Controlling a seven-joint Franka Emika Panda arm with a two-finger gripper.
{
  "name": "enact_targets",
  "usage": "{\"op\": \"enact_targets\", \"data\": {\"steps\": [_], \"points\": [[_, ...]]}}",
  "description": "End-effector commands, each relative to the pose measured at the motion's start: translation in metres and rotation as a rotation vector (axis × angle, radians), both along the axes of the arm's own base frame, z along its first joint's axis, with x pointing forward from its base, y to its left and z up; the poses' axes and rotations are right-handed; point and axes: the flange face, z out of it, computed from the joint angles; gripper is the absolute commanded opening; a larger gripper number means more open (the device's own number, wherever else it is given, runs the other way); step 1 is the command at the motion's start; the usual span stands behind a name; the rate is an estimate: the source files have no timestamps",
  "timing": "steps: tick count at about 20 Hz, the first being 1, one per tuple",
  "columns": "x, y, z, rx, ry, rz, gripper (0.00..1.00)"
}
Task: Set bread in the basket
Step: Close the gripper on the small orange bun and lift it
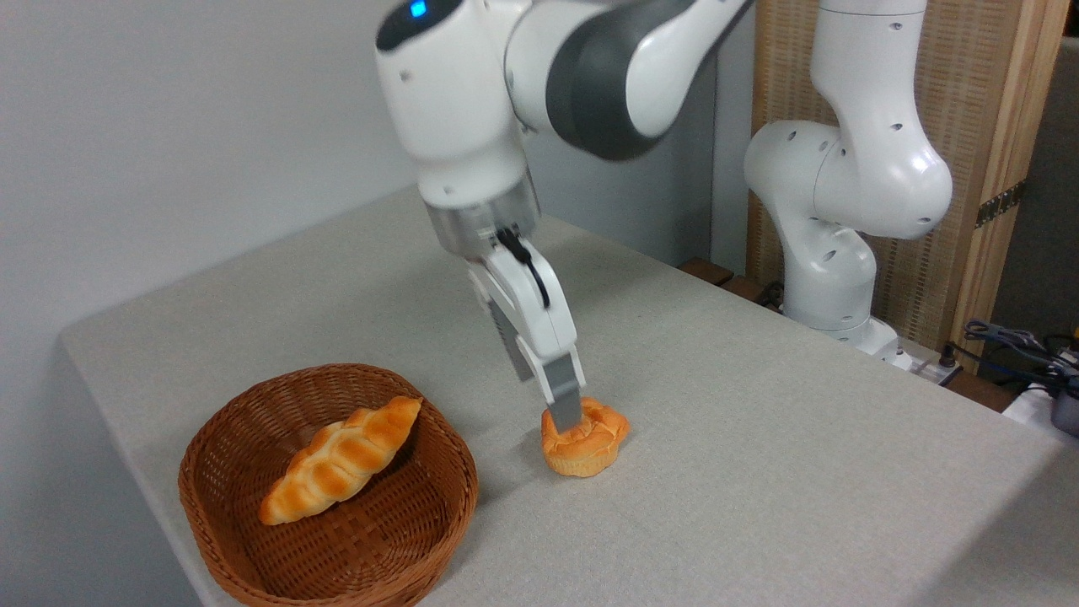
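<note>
The bread [587, 444], a small golden-orange bun with a swirled top, sits on the grey table to the right of the basket. My gripper [563, 415] reaches down onto it from above, and its near finger [563, 388] overlaps the bun's upper left edge. The other finger shows to the left of the near one, with an open gap between them. The round brown wicker basket [221, 430] stands near the table's front left corner, apart from the bun.
A long braided golden loaf [341, 459] lies inside the basket. The arm's white base [830, 278] stands at the table's far right edge, with cables [1011, 346] beyond it. The table edge runs close to the basket's left side.
</note>
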Motion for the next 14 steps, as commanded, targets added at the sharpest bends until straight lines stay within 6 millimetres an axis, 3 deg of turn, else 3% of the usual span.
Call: {"op": "enact_targets", "data": {"steps": [1,10,12,14], "points": [[-0.011,0.008,-0.007,0.040,0.001,-0.067,1.00],[-0.021,0.009,-0.053,0.054,0.012,-0.088,1.00],[-0.019,0.008,-0.055,0.054,-0.002,-0.087,0.74],[-0.019,0.008,-0.054,0.053,-0.003,-0.089,0.59]]}}
